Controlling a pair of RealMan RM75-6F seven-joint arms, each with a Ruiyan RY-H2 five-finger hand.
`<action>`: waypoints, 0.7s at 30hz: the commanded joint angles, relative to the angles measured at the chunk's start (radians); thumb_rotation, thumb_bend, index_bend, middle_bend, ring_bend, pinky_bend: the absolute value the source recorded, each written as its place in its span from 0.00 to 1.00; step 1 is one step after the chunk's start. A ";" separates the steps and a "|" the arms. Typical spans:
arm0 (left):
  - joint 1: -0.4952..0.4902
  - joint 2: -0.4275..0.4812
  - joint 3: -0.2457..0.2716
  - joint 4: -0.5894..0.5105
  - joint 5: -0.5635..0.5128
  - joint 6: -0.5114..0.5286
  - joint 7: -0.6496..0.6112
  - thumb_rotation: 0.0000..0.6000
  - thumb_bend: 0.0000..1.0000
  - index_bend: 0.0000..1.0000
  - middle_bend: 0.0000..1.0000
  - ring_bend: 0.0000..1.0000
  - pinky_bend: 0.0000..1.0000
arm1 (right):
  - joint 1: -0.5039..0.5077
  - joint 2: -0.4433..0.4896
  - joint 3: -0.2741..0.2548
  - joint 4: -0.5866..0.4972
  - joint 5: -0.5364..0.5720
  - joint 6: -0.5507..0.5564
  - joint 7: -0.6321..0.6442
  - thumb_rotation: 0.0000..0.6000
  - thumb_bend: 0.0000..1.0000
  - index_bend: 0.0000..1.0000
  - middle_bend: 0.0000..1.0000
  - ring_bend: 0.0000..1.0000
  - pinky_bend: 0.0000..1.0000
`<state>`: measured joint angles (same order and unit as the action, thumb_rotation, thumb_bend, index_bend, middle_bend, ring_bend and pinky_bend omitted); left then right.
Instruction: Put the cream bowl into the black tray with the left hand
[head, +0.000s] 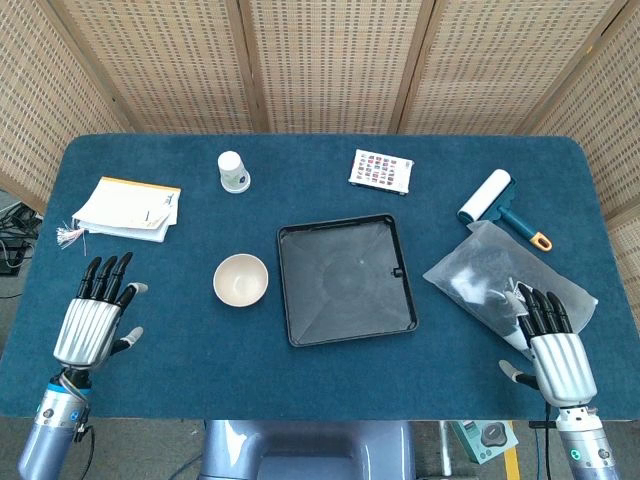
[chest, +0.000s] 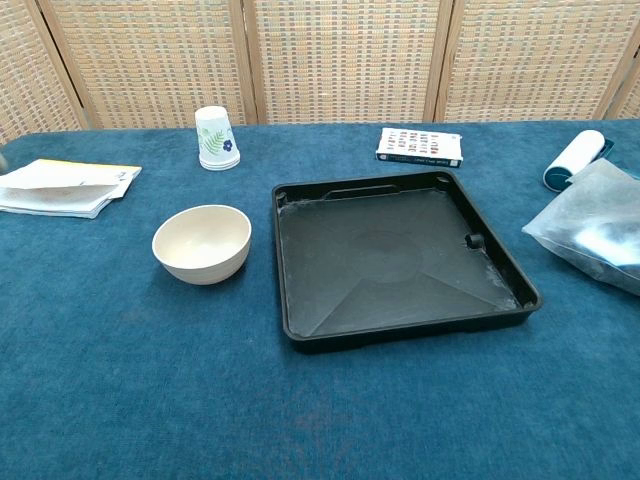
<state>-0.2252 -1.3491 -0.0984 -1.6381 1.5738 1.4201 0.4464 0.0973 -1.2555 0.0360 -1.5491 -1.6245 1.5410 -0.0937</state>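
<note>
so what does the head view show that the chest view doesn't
Only the head view shows both hands: the left hand open near the table's front left, the right hand open at front right by the plastic bag. It also shows the lint roller's orange-tipped handle.

Only the chest view shows the cup's leaf print and the tray's side walls.

Both show the bowl left of the empty tray, the papers and the box.

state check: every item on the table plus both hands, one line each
bowl: upright, empty, on the cloth left of the tray
tray: empty, flat
cup: upside down
left hand: open, holds nothing
right hand: open, holds nothing
lint roller: lying down
bag: lying flat, looks empty
papers: stacked
</note>
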 joint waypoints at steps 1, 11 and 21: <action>-0.055 -0.037 -0.028 0.028 -0.037 -0.070 0.042 1.00 0.13 0.40 0.00 0.00 0.00 | -0.001 0.001 0.001 0.001 0.002 0.002 0.004 1.00 0.15 0.00 0.00 0.00 0.00; -0.142 -0.112 -0.051 0.081 -0.093 -0.179 0.108 1.00 0.21 0.47 0.00 0.00 0.00 | -0.001 0.003 0.004 0.005 0.003 0.006 0.017 1.00 0.14 0.00 0.00 0.00 0.00; -0.205 -0.163 -0.073 0.122 -0.153 -0.253 0.135 1.00 0.29 0.49 0.00 0.00 0.00 | 0.000 0.003 0.008 0.012 0.008 0.005 0.029 1.00 0.14 0.00 0.00 0.00 0.00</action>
<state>-0.4285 -1.5104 -0.1714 -1.5183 1.4231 1.1695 0.5806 0.0967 -1.2523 0.0435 -1.5375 -1.6169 1.5463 -0.0653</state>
